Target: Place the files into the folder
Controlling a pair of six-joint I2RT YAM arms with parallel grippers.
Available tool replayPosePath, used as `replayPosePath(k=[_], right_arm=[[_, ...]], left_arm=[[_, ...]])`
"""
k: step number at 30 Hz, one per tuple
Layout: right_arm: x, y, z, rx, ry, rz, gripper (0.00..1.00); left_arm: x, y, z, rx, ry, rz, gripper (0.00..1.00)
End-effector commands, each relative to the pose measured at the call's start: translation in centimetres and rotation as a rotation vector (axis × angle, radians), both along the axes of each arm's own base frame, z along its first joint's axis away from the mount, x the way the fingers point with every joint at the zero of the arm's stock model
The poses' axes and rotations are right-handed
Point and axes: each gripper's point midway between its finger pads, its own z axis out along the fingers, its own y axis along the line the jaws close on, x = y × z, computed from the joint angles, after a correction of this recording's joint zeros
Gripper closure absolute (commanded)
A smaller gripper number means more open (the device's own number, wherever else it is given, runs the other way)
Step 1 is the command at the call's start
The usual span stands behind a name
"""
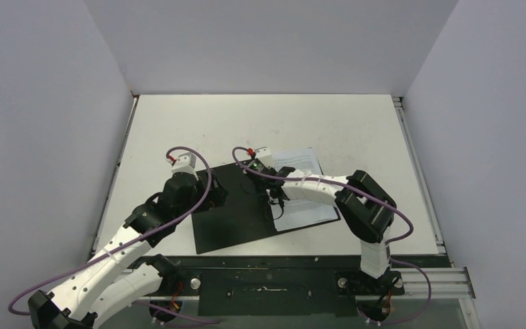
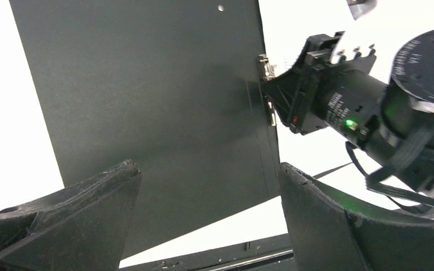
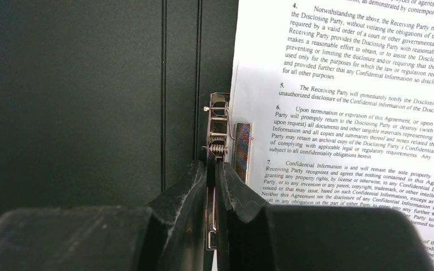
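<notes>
Right wrist view: right gripper (image 3: 215, 169) pinched shut on the lever of the silver sprung metal spine clip (image 3: 220, 127) of the flat black-lined folder (image 3: 90, 113), which lies open on the white table (image 1: 246, 116). The files (image 3: 361, 141), thin white sheets of dense black print, rest on its right half, left edge just beside the clip. Left gripper (image 2: 208, 169) hovers wide open over the left cover, empty. Step judged: clamping. Next, work the lever so the clip bears on the paper edge; cannot tell whether it already does.

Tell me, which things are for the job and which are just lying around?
For the job: folder, files, metal clip, right gripper shut on that clip, open left gripper.
Just there: table, purple cables.
</notes>
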Motion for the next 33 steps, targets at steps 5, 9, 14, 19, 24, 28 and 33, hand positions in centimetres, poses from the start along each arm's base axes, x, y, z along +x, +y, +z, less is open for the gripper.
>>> replayPosePath(k=[5,9,14,19,24,28,33], right_arm=[[0.6,-1.5,7.5,0.113,-0.126,0.001,0.95],[0.4,-3.3,9.1,0.128,-0.148,-0.014,0.95],[0.1,-5.6,10.6,0.139,-0.172,-0.037,0.95],[-0.1,-7.8,12.2,0.171,-0.189,-0.060,0.95],[-0.4,-9.7,14.2,0.193,-0.212,-0.072,0.95],[-0.8,-10.6,15.8,0.229,-0.222,-0.068,0.95],[-1.5,-11.2,17.9,0.291,-0.233,-0.052,0.95]], left_arm=[[0.7,1.2,0.2,-0.008,-0.030,0.083,0.10],[0.7,1.2,0.1,-0.024,-0.035,0.091,0.10],[0.7,1.6,0.0,-0.033,-0.051,0.101,0.08],[0.5,1.9,-0.3,-0.058,-0.061,0.120,0.06],[0.4,1.9,-0.5,-0.092,-0.078,0.115,0.03],[0.2,1.4,-0.4,-0.144,-0.088,0.086,0.02],[0.2,0.4,-0.3,-0.253,-0.098,0.037,0.04]])
